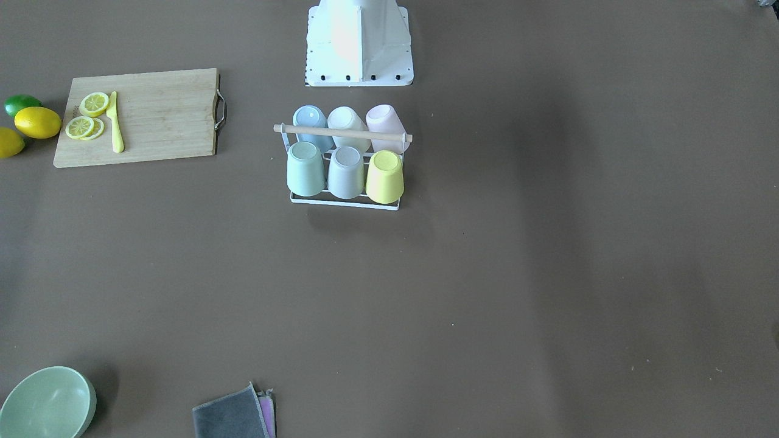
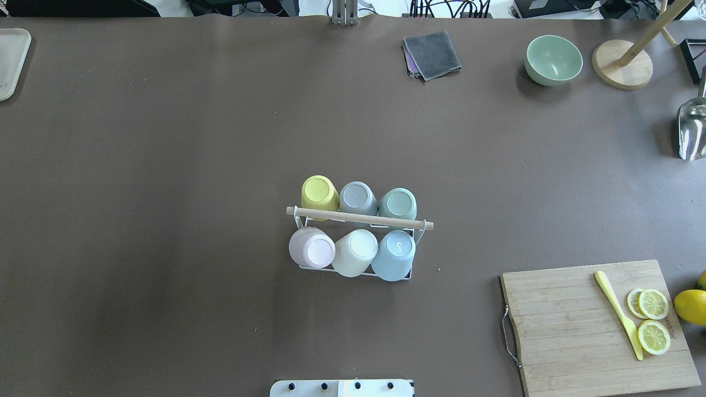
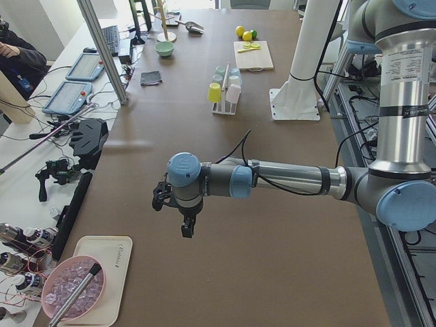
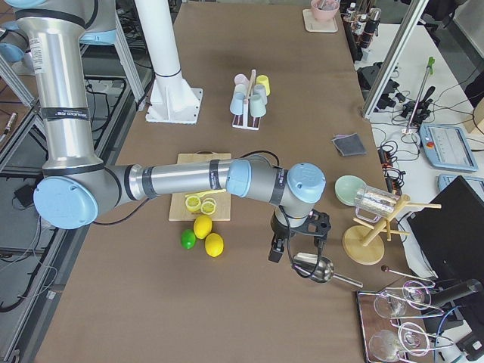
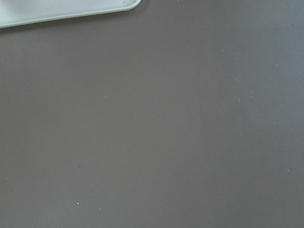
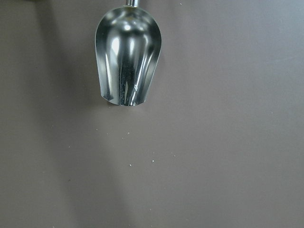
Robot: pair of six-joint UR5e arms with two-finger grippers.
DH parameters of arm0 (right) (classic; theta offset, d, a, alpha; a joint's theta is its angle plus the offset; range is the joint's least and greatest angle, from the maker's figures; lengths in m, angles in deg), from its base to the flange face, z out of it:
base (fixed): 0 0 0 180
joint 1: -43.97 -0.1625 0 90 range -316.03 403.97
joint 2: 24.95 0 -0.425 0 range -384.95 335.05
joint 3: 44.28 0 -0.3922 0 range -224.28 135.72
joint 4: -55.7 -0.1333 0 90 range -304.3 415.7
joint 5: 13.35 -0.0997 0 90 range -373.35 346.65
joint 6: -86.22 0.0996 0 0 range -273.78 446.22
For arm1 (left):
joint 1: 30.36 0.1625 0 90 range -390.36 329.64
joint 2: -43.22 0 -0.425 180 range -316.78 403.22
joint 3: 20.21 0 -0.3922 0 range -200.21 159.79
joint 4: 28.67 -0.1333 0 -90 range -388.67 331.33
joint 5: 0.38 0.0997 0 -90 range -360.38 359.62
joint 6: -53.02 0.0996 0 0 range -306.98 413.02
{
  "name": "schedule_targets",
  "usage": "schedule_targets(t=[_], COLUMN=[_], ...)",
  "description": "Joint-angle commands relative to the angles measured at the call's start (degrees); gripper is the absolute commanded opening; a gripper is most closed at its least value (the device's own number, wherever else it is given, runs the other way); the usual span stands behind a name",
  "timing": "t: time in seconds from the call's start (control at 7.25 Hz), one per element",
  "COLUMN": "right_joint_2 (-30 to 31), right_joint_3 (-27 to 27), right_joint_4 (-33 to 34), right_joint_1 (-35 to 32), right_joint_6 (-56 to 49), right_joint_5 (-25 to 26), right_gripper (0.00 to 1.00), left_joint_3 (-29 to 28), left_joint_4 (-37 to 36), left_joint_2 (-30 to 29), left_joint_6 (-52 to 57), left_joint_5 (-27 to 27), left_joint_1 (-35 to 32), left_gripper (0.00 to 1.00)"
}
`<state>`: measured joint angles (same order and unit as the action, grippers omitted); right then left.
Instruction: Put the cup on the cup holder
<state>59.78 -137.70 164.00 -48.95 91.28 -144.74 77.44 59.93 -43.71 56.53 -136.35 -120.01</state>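
Note:
The cup holder [image 2: 359, 219], a white wire rack with a light wooden rod across its top, stands mid-table in front of the robot base. Several cups sit upside down on its prongs: yellow [image 2: 319, 193], grey [image 2: 357, 198] and green [image 2: 397, 203] in the far row, pink [image 2: 311, 248], cream [image 2: 355, 252] and blue [image 2: 394, 255] in the near row. My left gripper [image 3: 178, 212] hovers over bare table far to the left of the rack; I cannot tell its state. My right gripper [image 4: 296, 243] hangs far to the right, above a metal scoop [image 4: 318, 268]; its state is also unclear.
A wooden cutting board [image 2: 595, 325] with lemon slices and a yellow knife lies at the near right, whole lemons [image 2: 689, 306] beside it. A green bowl [image 2: 553, 59], folded cloths [image 2: 431, 54], a wooden stand [image 2: 622, 63] and a white tray [image 2: 12, 60] line the far edge.

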Motion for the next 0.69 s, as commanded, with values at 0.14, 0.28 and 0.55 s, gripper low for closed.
schedule_targets(t=[0.14, 0.28, 0.55], right_joint_2=[0.78, 0.96, 0.96], right_joint_3=[0.17, -0.44, -0.62], right_joint_4=[-0.29, -0.38, -2.47], right_joint_1=[-1.99, -2.09, -2.01], right_joint_6=[0.83, 0.31, -2.58], right_joint_5=[-0.01, 0.34, 2.53], right_gripper=[1.0, 1.0, 1.0], left_joint_3=[-0.45, -0.45, -0.45], left_joint_4=[-0.01, -0.01, -0.01], left_joint_2=[0.09, 0.09, 0.09], left_joint_6=[0.01, 0.01, 0.01], left_joint_5=[0.0, 0.0, 0.0], left_joint_1=[0.0, 0.0, 0.0], left_gripper=[0.99, 0.98, 0.99])
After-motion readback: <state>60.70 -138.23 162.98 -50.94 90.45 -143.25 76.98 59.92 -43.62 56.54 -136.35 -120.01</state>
